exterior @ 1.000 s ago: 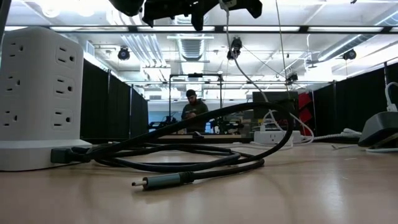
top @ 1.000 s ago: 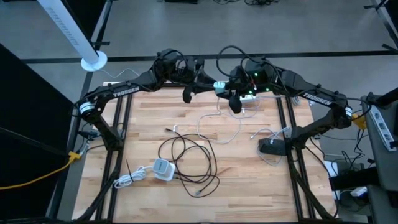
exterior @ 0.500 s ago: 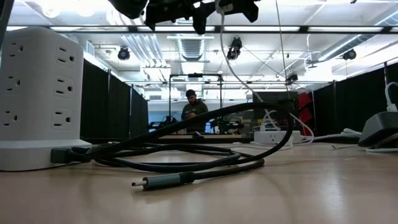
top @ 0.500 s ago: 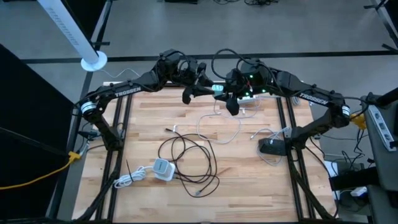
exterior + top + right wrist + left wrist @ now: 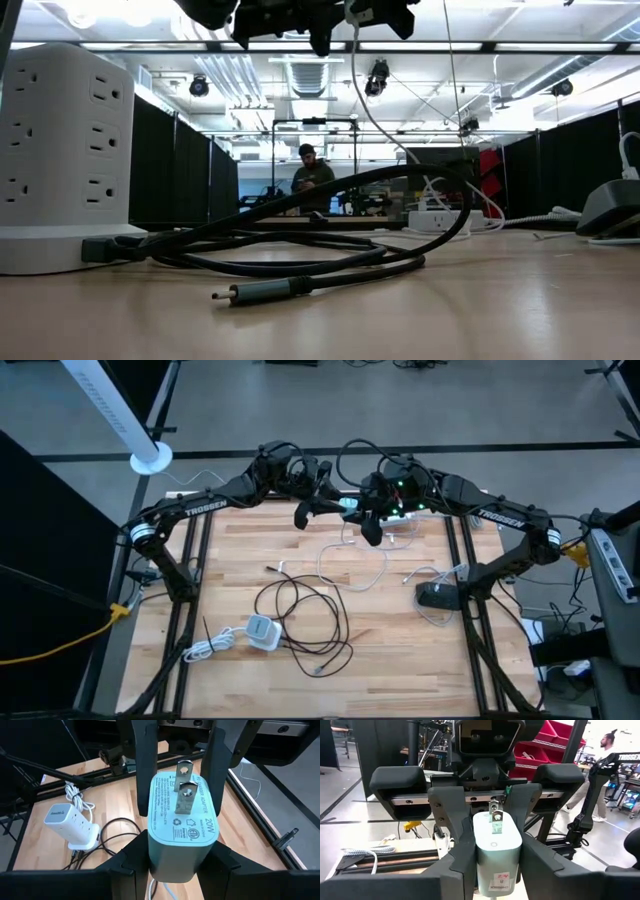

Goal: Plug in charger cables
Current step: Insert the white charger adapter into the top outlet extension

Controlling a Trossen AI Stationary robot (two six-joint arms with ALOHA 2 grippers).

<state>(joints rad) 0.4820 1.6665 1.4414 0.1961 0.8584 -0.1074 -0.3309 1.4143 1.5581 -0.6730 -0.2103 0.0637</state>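
Note:
A white cube adapter (image 5: 349, 503) hangs in the air over the table's far middle, prongs (image 5: 183, 782) up. My left gripper (image 5: 335, 500) and my right gripper (image 5: 363, 506) meet there, both shut on it. A thin white charger cable (image 5: 372, 95) drops from the adapter's underside and loops on the wood (image 5: 352, 565). A long black charger cable (image 5: 300, 610) lies coiled near the table's middle, its plug tip (image 5: 225, 294) on the wood. A short white coiled cable (image 5: 205, 648) lies at the near left. My left gripper pinches the adapter's two side faces (image 5: 477, 857) between its fingers, coming level from the table's left. The adapter stands upright in the hold, clear of the table. My right gripper pinches the adapter's lower body (image 5: 175, 862) between its two fingers, level from the table's right, facing my left gripper. The prong face (image 5: 195, 822) points up and the white cable hangs slack below.
A white tower power strip (image 5: 262, 632) stands at the near left, beside the black cable. A white oblong power strip (image 5: 400, 515) lies at the far edge under my right arm. A dark block (image 5: 438, 597) with a pale cable sits at the right. A person (image 5: 308, 175) stands far behind.
My right gripper has carried the adapter a little toward the table's left, up to my left gripper. The hanging white cable has swung along with it. The adapter stays upright and clear of the table.

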